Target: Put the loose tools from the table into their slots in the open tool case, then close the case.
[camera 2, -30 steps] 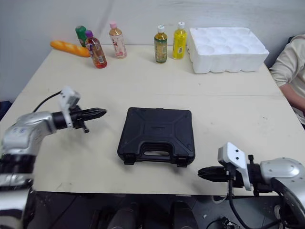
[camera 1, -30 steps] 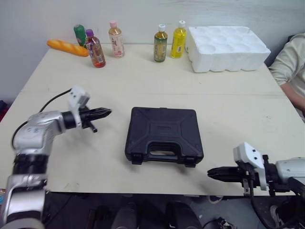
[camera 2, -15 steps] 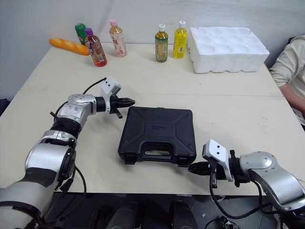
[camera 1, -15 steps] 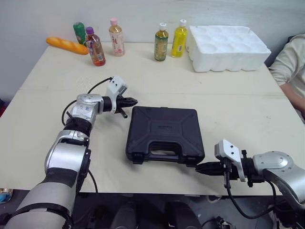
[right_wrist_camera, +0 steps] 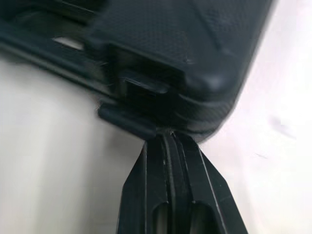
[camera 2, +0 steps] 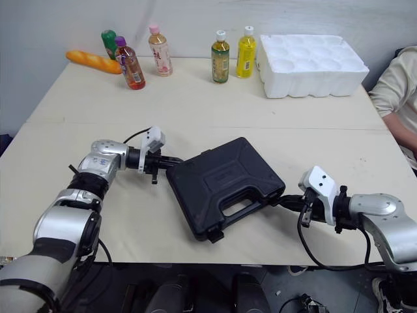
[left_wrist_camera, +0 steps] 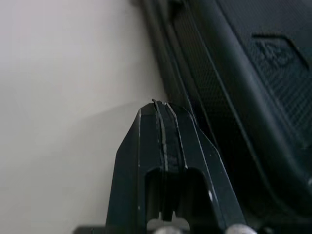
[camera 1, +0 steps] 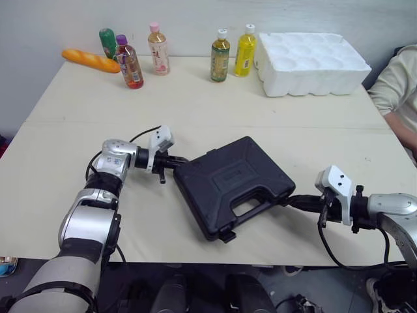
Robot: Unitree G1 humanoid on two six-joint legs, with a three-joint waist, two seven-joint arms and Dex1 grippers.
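The tool case [camera 1: 231, 182] is lying shut on the table [camera 1: 78, 117], turned askew to the table's front edge, with its handle [camera 1: 251, 199] facing the front right. Its lid is sitting flat on the base, so its contents cannot be told. One latch [camera 1: 226, 235] is sticking out at the case's front corner, near the table's front edge.

The left gripper [camera 1: 177, 161] is lying low at the case's left corner. Its two fingers are pressing flat together and holding nothing, with the tips right beside the case's side wall; whether they are touching it cannot be told. The right gripper [camera 1: 291, 201] is sitting at the case's right corner, likewise pinched closed and holding nothing. In the right wrist view its tips are meeting the case just under a second latch [right_wrist_camera: 129, 117].

Bare tabletop is lying open to the left of the case and in a wide band behind it.

Well behind the case, along the far edge, five bottles are standing upright:
- a green one [camera 1: 107, 43]
- a purple-capped one [camera 1: 128, 64] holding reddish drink
- a pink-capped one [camera 1: 157, 51]
- a white-capped one [camera 1: 220, 56] holding amber liquid
- a yellow one [camera 1: 245, 51]

An orange loaf-shaped item [camera 1: 91, 61] is lying beside the green bottle.

Behind the case to the right, a white foam tray [camera 1: 313, 55] is showing bare round wells. A person's sleeve [camera 1: 397, 85] is showing further right of the case.
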